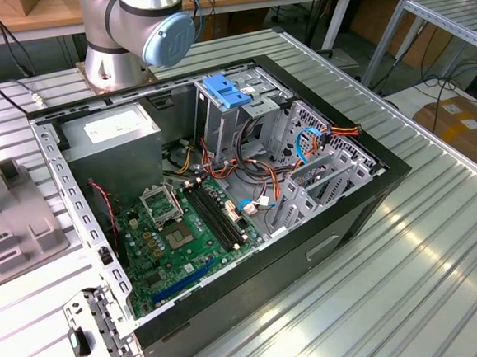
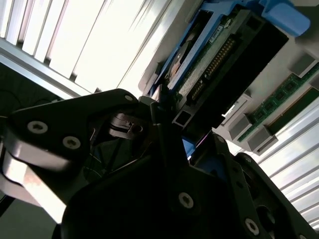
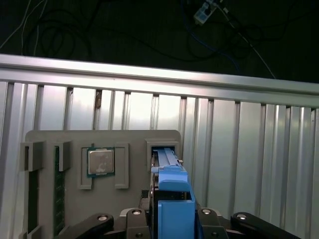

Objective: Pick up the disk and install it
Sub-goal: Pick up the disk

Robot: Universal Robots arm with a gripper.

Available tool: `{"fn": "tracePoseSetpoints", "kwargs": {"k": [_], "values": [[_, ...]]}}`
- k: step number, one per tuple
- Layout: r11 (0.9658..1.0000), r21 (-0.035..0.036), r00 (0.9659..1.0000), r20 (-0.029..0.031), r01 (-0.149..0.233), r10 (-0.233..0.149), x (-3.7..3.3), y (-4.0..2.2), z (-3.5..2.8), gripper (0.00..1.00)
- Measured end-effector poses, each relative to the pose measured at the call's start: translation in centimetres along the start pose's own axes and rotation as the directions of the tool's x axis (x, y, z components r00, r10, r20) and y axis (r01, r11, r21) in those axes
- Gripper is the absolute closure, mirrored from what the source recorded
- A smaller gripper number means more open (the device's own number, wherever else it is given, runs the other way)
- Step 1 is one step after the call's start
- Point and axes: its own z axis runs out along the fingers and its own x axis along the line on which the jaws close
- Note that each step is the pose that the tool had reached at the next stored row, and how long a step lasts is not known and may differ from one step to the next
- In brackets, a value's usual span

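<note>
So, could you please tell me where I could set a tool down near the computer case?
The ribbed table is bare at the exterior view's right of the computer case. Inside it is crowded: cables tangle between motherboard and drive cage.

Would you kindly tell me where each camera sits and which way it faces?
Exterior view: off the arm, looking down into the open computer case; arm base shows.
Second wrist view: on the wrist, past the gripper at the disk.
First wrist view: on the wrist, facing the grey tray.
Both wrist views share gripper, disk, tray.

Ribbed table — computer case, grey tray
</note>
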Motion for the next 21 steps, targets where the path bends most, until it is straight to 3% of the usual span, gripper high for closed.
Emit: {"fn": "tracePoseSetpoints", "kwargs": {"k": [7,11,21], "values": [[1.0,0.0,1.0,0.0,0.0,0.0,-0.04,0.03,-0.63,0.63],[1.0,0.0,1.0,0.0001,0.0,0.0,-0.14,0.13,-2.72,0.63],[1.0,0.0001,1.0,0.0003,0.0,0.0,-0.19,0.18,-3.79,0.63]]}}
